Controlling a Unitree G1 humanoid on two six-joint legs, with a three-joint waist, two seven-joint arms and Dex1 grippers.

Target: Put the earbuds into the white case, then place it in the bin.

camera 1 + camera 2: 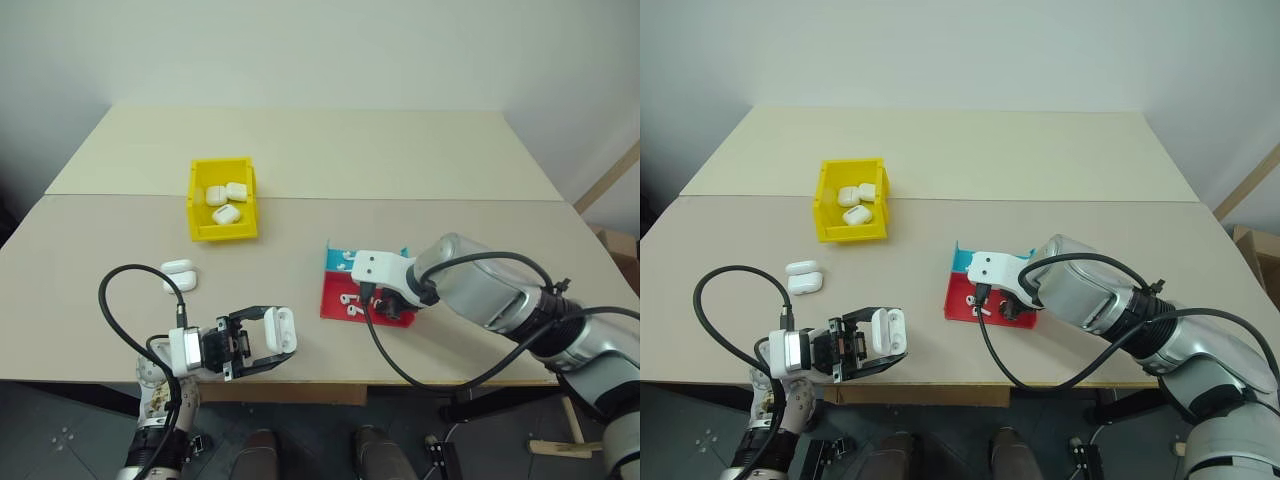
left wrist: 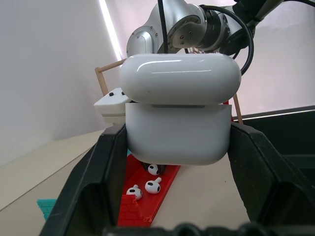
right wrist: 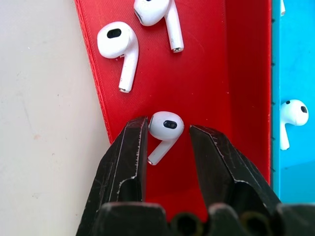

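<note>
Your right gripper point(image 3: 167, 142) straddles one earbud point(image 3: 165, 129) in the red tray point(image 3: 211, 73), fingers not quite clamped, perhaps one touching; its stem slants between them. Your left gripper point(image 1: 262, 345) clenches the open white case point(image 1: 281, 327), well left of the tray.

On the bench point(image 1: 400, 150) the bin point(image 1: 222, 199) sat far left with cases inside, one more case point(image 1: 179, 275) lay nearer me, and to the right two trays point(image 1: 365, 290) lay side by side, earbuds point(image 3: 123, 51) scattered in them.
</note>
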